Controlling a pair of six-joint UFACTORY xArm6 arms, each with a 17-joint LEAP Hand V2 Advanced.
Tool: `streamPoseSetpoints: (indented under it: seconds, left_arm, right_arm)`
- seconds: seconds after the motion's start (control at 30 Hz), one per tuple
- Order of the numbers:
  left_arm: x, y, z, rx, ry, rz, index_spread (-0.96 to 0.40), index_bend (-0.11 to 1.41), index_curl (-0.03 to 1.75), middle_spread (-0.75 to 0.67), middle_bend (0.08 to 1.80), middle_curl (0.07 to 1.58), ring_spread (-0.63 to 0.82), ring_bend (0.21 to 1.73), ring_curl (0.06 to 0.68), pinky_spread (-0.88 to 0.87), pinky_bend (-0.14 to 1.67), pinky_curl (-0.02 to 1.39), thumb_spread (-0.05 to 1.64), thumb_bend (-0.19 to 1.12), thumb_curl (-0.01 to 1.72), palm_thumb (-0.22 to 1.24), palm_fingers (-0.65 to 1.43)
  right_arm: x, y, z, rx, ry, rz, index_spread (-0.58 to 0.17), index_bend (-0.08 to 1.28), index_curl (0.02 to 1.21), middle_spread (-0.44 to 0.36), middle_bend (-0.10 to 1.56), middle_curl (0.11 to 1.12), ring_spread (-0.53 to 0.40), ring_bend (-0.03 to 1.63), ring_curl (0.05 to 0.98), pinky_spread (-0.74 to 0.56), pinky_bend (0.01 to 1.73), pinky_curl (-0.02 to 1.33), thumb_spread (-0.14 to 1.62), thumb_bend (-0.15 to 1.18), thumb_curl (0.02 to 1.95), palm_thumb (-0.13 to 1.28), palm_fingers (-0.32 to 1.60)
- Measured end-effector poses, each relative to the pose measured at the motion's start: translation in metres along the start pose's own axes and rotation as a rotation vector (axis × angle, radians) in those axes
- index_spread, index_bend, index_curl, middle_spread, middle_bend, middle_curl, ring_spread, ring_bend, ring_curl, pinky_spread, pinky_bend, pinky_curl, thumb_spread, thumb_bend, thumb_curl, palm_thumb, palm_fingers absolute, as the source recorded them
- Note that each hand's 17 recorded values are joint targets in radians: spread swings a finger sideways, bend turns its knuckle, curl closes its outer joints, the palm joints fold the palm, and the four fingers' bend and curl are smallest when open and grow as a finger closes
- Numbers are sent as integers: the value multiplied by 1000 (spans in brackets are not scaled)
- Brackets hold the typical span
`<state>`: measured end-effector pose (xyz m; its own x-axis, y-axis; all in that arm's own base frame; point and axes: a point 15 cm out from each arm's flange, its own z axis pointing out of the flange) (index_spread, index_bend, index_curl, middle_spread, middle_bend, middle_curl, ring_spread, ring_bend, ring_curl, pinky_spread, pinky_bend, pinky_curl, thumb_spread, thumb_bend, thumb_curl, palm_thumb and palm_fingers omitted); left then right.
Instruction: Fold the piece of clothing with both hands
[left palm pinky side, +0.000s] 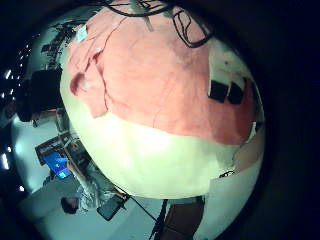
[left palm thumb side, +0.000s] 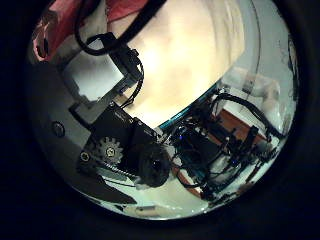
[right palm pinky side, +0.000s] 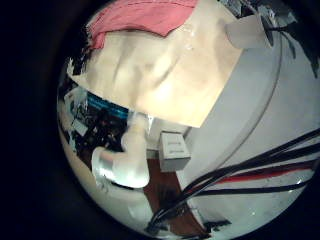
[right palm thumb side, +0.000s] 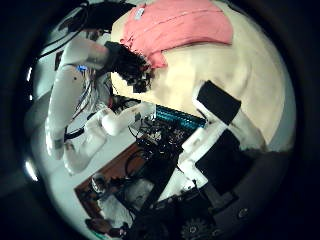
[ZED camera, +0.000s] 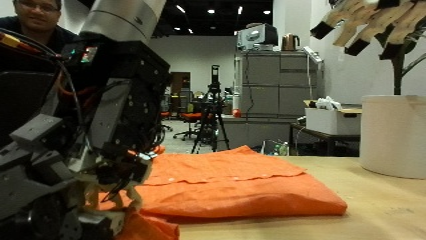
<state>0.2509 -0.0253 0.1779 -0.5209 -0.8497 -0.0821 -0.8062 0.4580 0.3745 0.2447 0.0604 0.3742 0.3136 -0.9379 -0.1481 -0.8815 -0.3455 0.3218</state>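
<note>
An orange garment (ZED camera: 240, 185) lies spread flat on the pale table (ZED camera: 380, 215), with a bunched corner near the camera. My left hand (ZED camera: 100, 160) hangs over that near corner, its fingers loosely bent just above the cloth, and I see no fold held in them. The left little finger side palm view looks down on the whole garment (left palm pinky side: 160, 70). My right hand (ZED camera: 366, 25) is high above the far side of the table, with its fingers hanging straight and nothing in them. Its thumb side palm view shows the garment (right palm thumb side: 180, 30) with the left hand (right palm thumb side: 128, 60) at its edge.
A white cylindrical container (ZED camera: 393, 135) stands on the table beyond the garment, under the right hand. The container (right palm pinky side: 245, 30) also shows in the right little finger side palm view. Bare tabletop (left palm pinky side: 150, 150) lies beside the garment, out to the table's edge.
</note>
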Motion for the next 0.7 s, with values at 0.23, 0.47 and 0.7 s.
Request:
streamPoseSetpoints:
  seconds: [0.23,0.47,0.7]
  left_arm:
    - [-5,18,-21,6,19,-9,-582,381,810,-562,804,856,-477,1202,544,-703,1008,602,969,-6,609,911,959]
    - [-9,32,-37,20,32,-28,-624,349,982,-577,818,923,-467,1243,555,-704,1043,628,973,-15,648,900,918]
    - [-13,35,-54,45,62,-54,-645,317,1114,-584,816,964,-461,1261,556,-700,1061,637,975,-14,670,894,904]
  right_arm:
    - [-5,-47,46,-21,78,-85,-276,159,268,-30,282,367,-75,566,351,-41,418,302,1126,-29,305,700,493]
    - [30,-96,103,22,199,-85,-246,161,283,-34,291,384,-71,540,344,-30,424,290,1027,-30,312,664,341]
    - [44,-124,124,-31,209,-61,-223,171,291,-10,288,388,-45,542,331,2,449,278,1004,-26,318,659,331]
